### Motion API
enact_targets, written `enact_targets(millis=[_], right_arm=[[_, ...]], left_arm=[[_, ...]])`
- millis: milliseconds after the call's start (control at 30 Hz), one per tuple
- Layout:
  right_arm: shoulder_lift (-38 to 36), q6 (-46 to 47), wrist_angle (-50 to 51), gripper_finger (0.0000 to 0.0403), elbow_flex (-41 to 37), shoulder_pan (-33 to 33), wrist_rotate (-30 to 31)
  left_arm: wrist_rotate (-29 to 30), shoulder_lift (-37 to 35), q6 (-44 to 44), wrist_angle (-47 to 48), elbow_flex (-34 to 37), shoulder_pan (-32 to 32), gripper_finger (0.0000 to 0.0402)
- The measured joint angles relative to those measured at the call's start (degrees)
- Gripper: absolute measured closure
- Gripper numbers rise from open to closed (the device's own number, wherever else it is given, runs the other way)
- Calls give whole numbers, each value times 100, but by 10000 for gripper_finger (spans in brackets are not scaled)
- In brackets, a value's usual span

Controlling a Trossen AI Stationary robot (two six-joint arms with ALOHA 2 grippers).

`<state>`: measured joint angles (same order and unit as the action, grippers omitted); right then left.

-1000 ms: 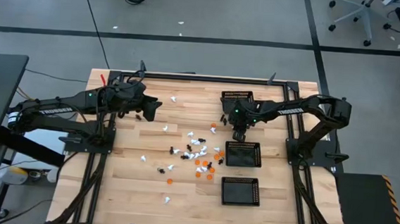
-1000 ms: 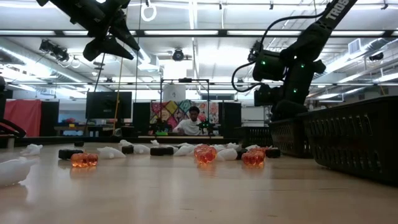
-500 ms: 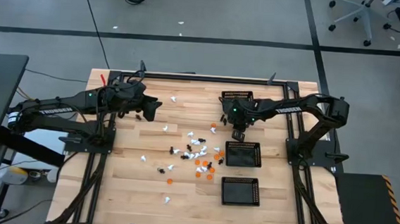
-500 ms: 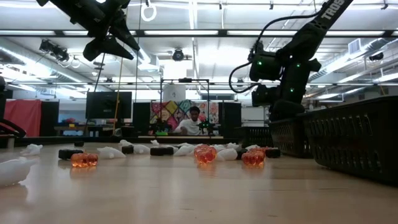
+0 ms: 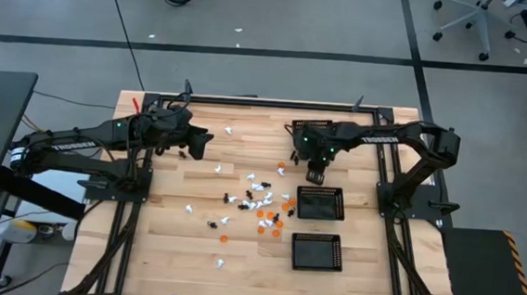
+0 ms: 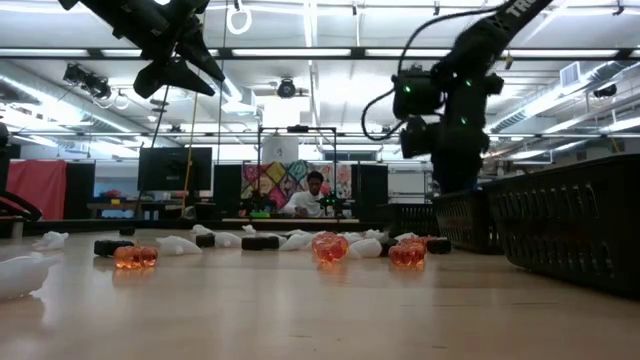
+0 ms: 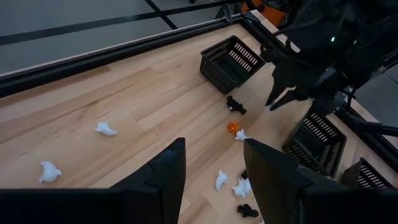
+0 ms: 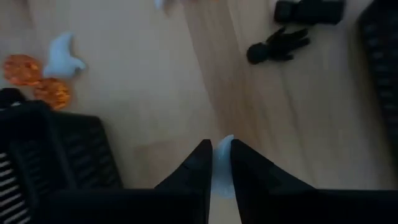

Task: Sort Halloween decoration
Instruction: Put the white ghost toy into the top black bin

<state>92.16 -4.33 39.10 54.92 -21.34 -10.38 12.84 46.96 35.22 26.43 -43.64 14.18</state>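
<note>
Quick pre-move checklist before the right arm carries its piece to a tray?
1. Right gripper shut on white figure: ok.
2. Right gripper lifted off the table: ok in low view.
3. Left gripper open, parked clear at the far left: ok.
4. Nearest tray free of the arm: ok.
5. Which tray takes white: cannot tell.
6. Loose figures stay outside the trays: ok.

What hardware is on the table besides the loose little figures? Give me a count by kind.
Black mesh trays: 3, namely the far tray, middle tray and near tray.
Robot arms: 2. The left gripper is open and empty, and the right gripper is shut on a white figure.
Total: 5
</note>
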Motion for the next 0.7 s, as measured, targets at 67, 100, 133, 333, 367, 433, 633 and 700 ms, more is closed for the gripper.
enact_targets(millis=[67,100,133,333,367,433,633,700], right_arm=[[-3,-60,237,349,348,-1,5],[-7,-90,321,349,502,-9,6],[-7,-132,399,349,645,-35,10],[-13,-278,453,349,1257,-380,324],[-13,-337,409,349,1269,-459,370],[-8,-461,375,349,1269,-629,484],[257,-817,111,349,1252,-1132,510],[431,-872,-30,349,1250,-1266,543]], left_arm=[[0,0,0,1,0,0,230],[0,0,0,1,0,0,230],[0,0,0,-1,0,0,230],[0,0,0,-2,0,0,230],[0,0,0,-1,0,0,230],[0,0,0,1,0,0,230],[0,2,0,-1,0,0,230],[0,2,20,-1,0,2,230]])
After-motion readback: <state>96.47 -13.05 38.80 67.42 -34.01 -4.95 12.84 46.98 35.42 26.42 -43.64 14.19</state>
